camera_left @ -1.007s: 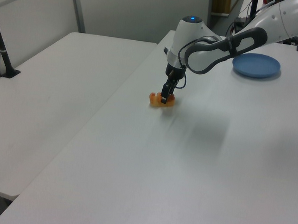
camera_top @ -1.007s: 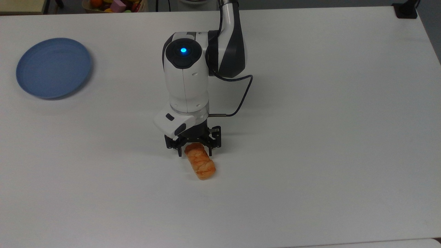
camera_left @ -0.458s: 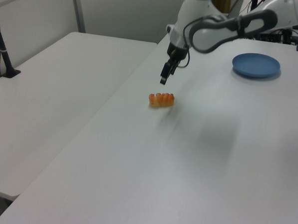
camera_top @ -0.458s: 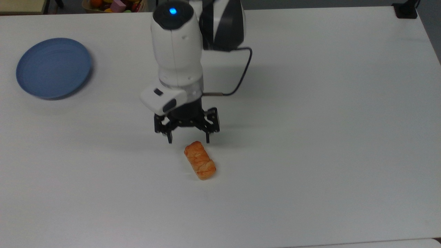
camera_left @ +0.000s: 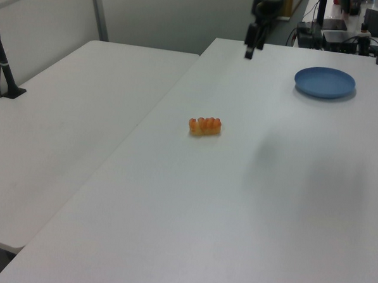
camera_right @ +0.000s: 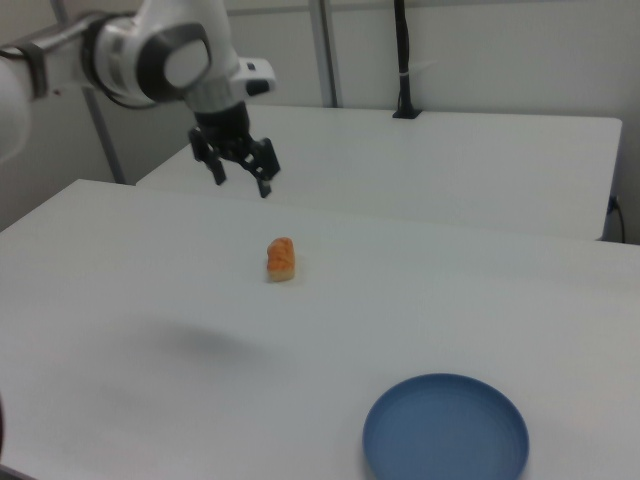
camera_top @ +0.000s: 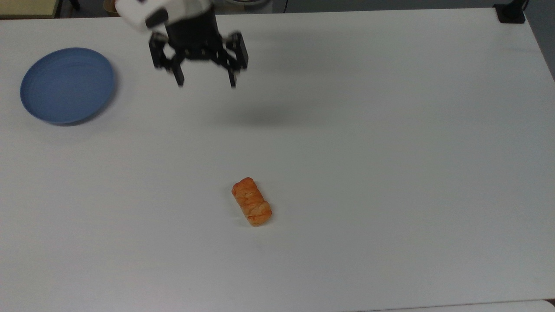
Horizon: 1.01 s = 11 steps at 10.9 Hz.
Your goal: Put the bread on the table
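Note:
The bread (camera_top: 252,202) lies alone on the white table (camera_top: 390,151), a small orange oblong roll near the middle; it is also in the left view (camera_left: 205,126) and the right view (camera_right: 281,259). My gripper (camera_top: 204,82) hangs high in the air, far up and to the left of the bread in the top view, its fingers spread open with nothing between them. The right view has the gripper (camera_right: 242,183) above and to the left of the bread; in the left view the gripper (camera_left: 249,54) is near the top edge.
A round blue plate (camera_top: 68,85) with nothing on it sits at the top view's left, also in the left view (camera_left: 324,81) and the right view (camera_right: 446,429). A second white table (camera_left: 70,103) adjoins at the left view's left. A black post (camera_right: 402,60) stands behind.
My gripper, open around the bread a second ago, has lifted off it and risen far up and toward the top view's upper left. The bread has stayed put on the table.

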Motion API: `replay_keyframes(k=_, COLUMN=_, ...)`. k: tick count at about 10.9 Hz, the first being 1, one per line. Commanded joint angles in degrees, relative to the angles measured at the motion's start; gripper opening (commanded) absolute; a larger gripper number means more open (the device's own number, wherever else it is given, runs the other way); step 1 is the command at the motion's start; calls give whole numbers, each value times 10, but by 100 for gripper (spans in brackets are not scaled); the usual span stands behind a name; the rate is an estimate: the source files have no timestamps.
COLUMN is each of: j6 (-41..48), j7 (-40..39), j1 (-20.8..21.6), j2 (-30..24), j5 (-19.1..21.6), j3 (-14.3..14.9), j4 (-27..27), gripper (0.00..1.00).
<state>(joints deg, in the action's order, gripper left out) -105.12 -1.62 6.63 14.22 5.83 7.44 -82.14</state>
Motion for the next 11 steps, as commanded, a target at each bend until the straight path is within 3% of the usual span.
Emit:
replay_keyframes(k=1, j6=106, j7=14, j1=-19, j2=-118, j5=1, j3=-3, j4=-61, gripper=100)
replay_keyframes(k=4, j6=182, j7=15, j1=-20, j2=-177, j5=1, j3=-8, j4=-80, gripper=100)
replay_keyframes(k=7, j6=178, j7=58, j1=-41, j2=-214, j5=1, j3=-63, j4=-127, gripper=100)
replay_keyframes(k=9, j6=144, j7=58, j1=-61, j2=-217, j5=0, j3=-115, j4=-158, gripper=100)
replay_keyframes(k=11, j6=115, j7=49, j1=-55, j2=-210, j5=-7, j3=-118, j4=-167, gripper=100)
